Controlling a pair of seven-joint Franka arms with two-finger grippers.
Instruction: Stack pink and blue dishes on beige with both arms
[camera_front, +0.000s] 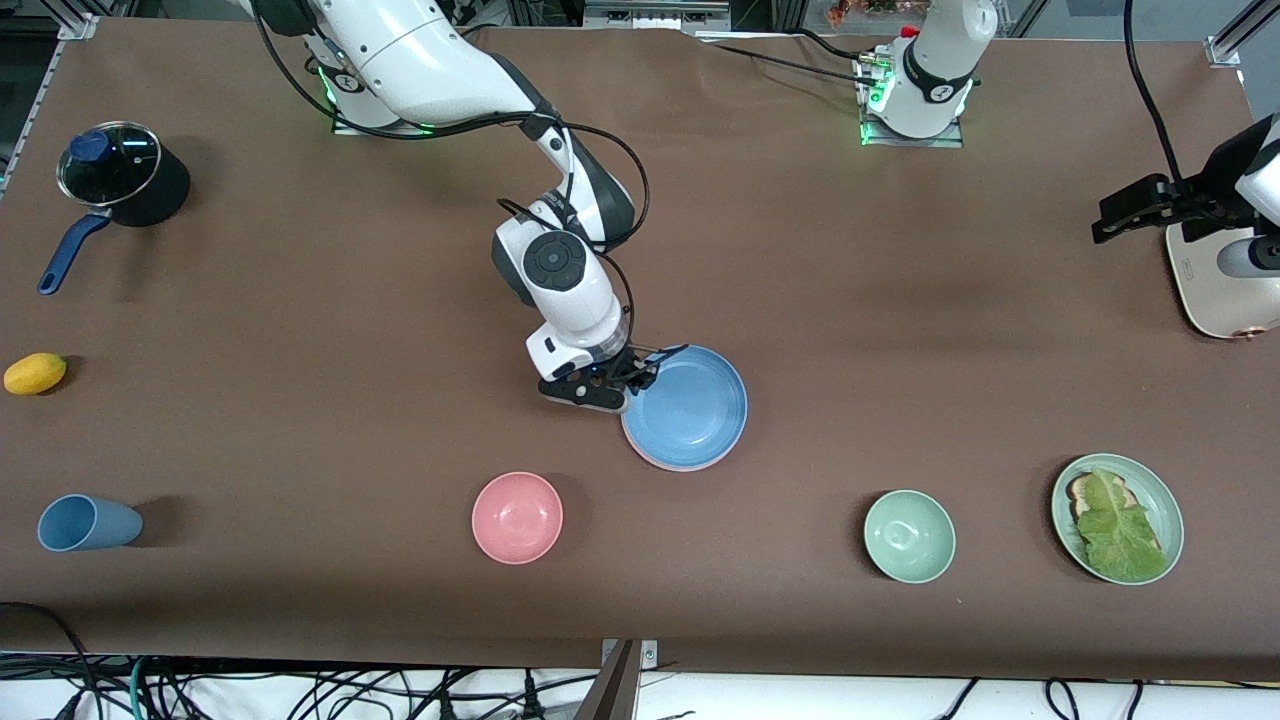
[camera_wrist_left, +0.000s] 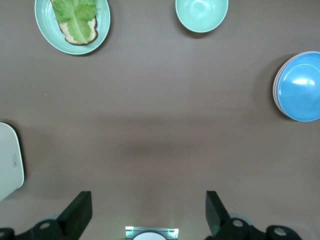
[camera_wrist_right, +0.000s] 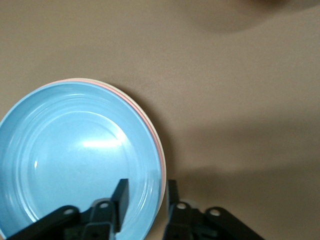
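Observation:
The blue plate (camera_front: 695, 405) lies on top of a stack at the middle of the table. Under it the pink plate's rim (camera_wrist_right: 159, 150) shows, and a thin pale edge of the beige plate (camera_wrist_right: 148, 114) shows under that. My right gripper (camera_front: 645, 375) is down at the stack's rim on the side toward the robots. Its fingers (camera_wrist_right: 120, 192) stand apart, one over the blue plate's inside and one outside the rim, and hold nothing. My left gripper (camera_wrist_left: 148, 200) hangs open and empty high over bare table near the toaster and waits.
A pink bowl (camera_front: 517, 517) and a green bowl (camera_front: 909, 535) sit nearer the front camera than the stack. A green plate (camera_front: 1166, 500) with bread and lettuce and a cream toaster (camera_front: 1215, 290) are at the left arm's end. A blue cup (camera_front: 85, 523), a yellow fruit (camera_front: 35, 373) and a lidded pot (camera_front: 120, 175) are at the right arm's end.

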